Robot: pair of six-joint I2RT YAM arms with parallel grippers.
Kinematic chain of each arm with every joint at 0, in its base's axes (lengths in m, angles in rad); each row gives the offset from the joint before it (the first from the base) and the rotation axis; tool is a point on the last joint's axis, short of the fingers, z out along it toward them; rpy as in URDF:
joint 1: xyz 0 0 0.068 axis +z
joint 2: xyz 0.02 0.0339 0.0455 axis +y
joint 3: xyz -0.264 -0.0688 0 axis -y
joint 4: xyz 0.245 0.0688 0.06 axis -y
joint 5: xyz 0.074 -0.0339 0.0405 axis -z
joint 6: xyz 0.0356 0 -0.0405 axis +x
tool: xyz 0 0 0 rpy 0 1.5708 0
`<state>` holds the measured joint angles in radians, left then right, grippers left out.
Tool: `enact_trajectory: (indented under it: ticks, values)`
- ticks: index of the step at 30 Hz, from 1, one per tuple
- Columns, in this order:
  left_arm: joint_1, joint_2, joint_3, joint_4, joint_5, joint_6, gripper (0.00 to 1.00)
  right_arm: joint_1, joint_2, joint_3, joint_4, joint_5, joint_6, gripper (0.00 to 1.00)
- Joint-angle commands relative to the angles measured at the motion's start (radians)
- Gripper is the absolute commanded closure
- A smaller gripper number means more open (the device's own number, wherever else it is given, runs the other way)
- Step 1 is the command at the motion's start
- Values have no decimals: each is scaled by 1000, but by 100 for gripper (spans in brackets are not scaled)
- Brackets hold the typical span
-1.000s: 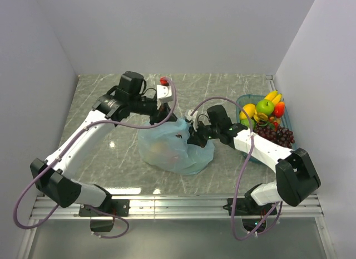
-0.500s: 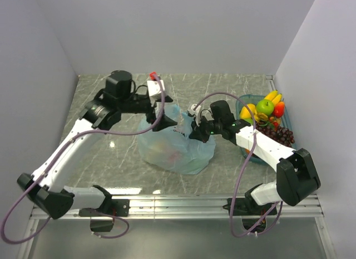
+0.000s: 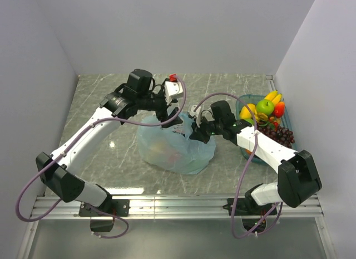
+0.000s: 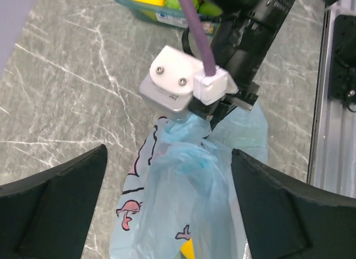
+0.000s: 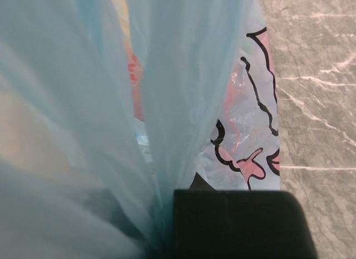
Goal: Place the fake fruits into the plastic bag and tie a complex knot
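Top external view has the plastic bag (image 3: 175, 147) slumped on the worktop (image 3: 123, 132) between my two arms. It is a soft blue heap with orange and yellow shapes showing through the film. So I judge that some of the fake fruits (image 3: 266, 115) are inside, while the main pile sits in the teal tray (image 3: 242, 101) at the right.

My right claw (image 3: 196, 135) is clamped on a gathered fold at the bag's upper right side. From the right wrist, the blue film fans straight out from my finger in long pleats, with the printed graphic (image 5: 245, 159) beside it. My left claw (image 3: 167, 114) hangs spread wide above the bag's top edge and holds nothing. From the left wrist, both of its fingers stand well apart on either side of the bunched film.

I expect this bag to handle like thin, crinkly film: very light, limp, and likely to slide out of a shallow pinch. It has no stiffness of its own, so the mouth will sag shut wherever I am not holding it up. The fruit inside looks hard and glossy, so it should roll and drag the body down if I lift. For the left claw, the place to take hold is the bunched upper film or a handle loop, across from my right grip. There several layers stack up and give my fingers something to bite. A single flat layer on the body would stretch or tear.
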<state>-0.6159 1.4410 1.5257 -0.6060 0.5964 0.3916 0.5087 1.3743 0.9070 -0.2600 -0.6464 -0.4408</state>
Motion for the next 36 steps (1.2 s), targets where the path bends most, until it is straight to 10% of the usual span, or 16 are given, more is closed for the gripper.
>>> enact_trajectory:
  ticks: [1, 6, 8, 15, 21, 29, 36]
  values:
    - [-5, 9, 34, 2, 3, 35, 6, 8, -44, 6, 8, -10, -21, 100]
    - [1, 30, 63, -57, 80, 49, 57, 7, -47, -17, 37, 46, -16, 100]
    - [19, 0, 47, -46, 112, 8, 98, -13, -41, -29, 60, 80, -4, 100]
    - [67, -232, -165, 198, 19, -246, 100, -98, 28, 113, -13, 90, 94, 98]
    - [65, -295, -272, 285, -147, -431, 100, -99, -78, 184, -70, 76, 217, 47]
    - [65, -289, -297, 325, -196, -536, 99, -80, -395, 170, 174, 1, 392, 18]
    - [67, -295, -311, 365, -204, -603, 99, 134, -256, 149, 384, 103, 574, 7]
